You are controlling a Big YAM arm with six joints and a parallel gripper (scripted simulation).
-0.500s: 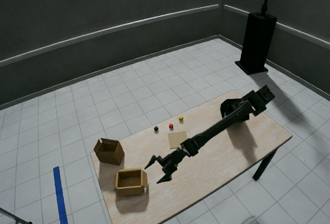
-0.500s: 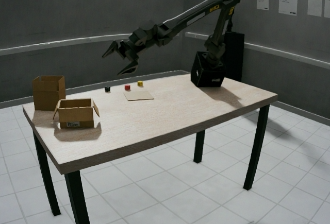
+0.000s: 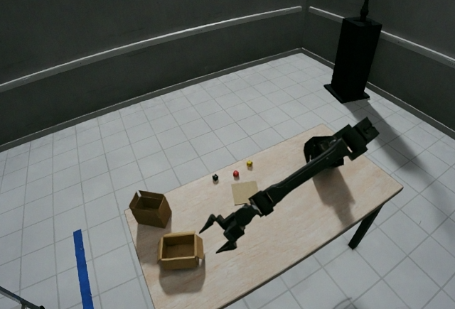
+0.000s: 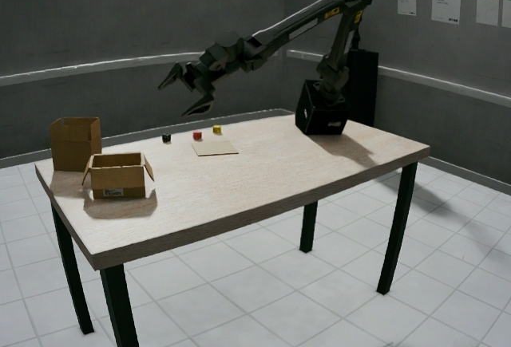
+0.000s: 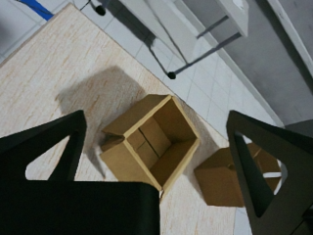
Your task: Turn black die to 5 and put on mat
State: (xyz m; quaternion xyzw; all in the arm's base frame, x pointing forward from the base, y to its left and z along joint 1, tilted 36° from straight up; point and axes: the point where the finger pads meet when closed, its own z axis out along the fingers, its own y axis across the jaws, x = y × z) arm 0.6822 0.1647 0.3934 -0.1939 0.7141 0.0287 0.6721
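The black die (image 3: 215,177) (image 4: 166,138) sits on the table near its far edge, left of the tan mat (image 3: 244,192) (image 4: 214,147) and off it. A red die (image 3: 235,173) (image 4: 197,135) and a yellow die (image 3: 249,163) (image 4: 216,129) sit in a row with it, just beyond the mat. My gripper (image 3: 217,239) (image 4: 185,93) (image 5: 156,117) is open and empty, high above the table, well away from the dice and pointing toward the boxes. The dice and the mat are not in the wrist view. The pips are too small to read.
Two open cardboard boxes stand at the table's left end: one upright (image 3: 180,250) (image 4: 118,175) (image 5: 152,142), one farther back (image 3: 150,208) (image 4: 75,142) (image 5: 230,178). The arm's base (image 4: 322,108) sits at the far right corner. A black pedestal (image 3: 354,60) stands by the wall.
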